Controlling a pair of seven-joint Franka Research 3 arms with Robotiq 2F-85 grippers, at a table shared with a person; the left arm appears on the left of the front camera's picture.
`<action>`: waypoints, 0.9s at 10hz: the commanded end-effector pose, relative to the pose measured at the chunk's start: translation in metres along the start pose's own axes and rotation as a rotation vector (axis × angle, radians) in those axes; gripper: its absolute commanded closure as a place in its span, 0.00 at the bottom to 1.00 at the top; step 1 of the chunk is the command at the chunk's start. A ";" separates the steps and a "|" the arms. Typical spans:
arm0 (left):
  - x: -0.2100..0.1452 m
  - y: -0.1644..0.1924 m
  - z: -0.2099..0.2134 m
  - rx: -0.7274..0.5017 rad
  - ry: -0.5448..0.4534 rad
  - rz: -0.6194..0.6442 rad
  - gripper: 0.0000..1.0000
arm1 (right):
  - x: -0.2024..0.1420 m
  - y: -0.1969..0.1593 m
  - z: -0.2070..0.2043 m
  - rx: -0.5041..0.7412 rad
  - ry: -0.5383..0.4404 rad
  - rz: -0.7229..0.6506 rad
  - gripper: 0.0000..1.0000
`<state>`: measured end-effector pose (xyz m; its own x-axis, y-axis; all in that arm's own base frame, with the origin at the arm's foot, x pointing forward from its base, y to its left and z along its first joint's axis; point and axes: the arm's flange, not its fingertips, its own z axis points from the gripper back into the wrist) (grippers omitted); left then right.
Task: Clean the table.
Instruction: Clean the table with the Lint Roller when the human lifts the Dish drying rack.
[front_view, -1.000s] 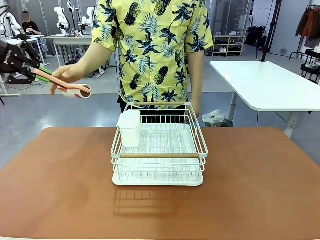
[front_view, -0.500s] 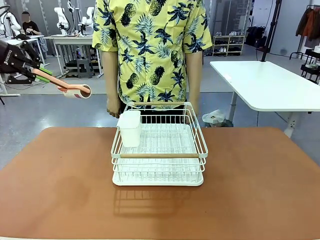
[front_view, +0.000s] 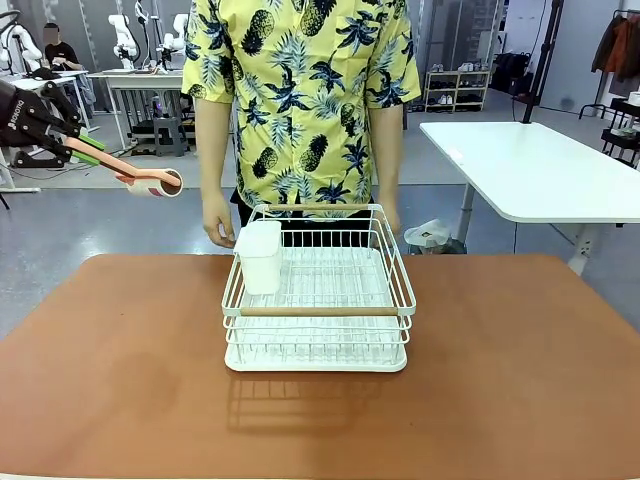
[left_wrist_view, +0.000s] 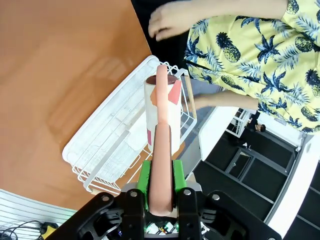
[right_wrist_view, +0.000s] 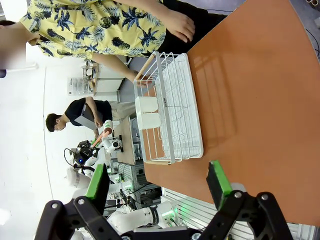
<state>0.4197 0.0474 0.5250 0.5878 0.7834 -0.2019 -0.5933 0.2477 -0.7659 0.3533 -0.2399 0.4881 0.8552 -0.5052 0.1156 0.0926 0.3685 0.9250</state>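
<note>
Terracotta table (front_view: 520, 385), one dish rack (front_view: 318, 311)

Grey floor (front_view: 120, 230); white table (front_view: 540, 170) at right; shelf rack (front_view: 457, 90) behind; hanging clothes (front_view: 620, 45) far right

Bright, even light from overhead fills the room. On the matte bench (front_view: 120, 400) the wire rack (front_view: 318, 300) throws a soft, faint shadow toward the near side. Both wrist views bow at the edges, and the person's hand (left_wrist_view: 172, 19) is slightly motion-blurred.
</note>
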 end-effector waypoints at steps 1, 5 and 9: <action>-0.001 -0.001 0.001 -0.003 -0.001 -0.001 1.00 | -0.002 0.003 0.003 0.008 0.000 0.009 0.00; -0.001 -0.001 0.001 -0.003 -0.001 -0.001 1.00 | -0.002 0.003 0.003 0.008 0.000 0.009 0.00; -0.001 -0.001 0.001 -0.003 -0.001 -0.001 1.00 | -0.002 0.003 0.003 0.008 0.000 0.009 0.00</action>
<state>0.4197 0.0474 0.5249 0.5878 0.7834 -0.2020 -0.5933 0.2477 -0.7659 0.3533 -0.2399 0.4881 0.8552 -0.5052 0.1156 0.0926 0.3685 0.9250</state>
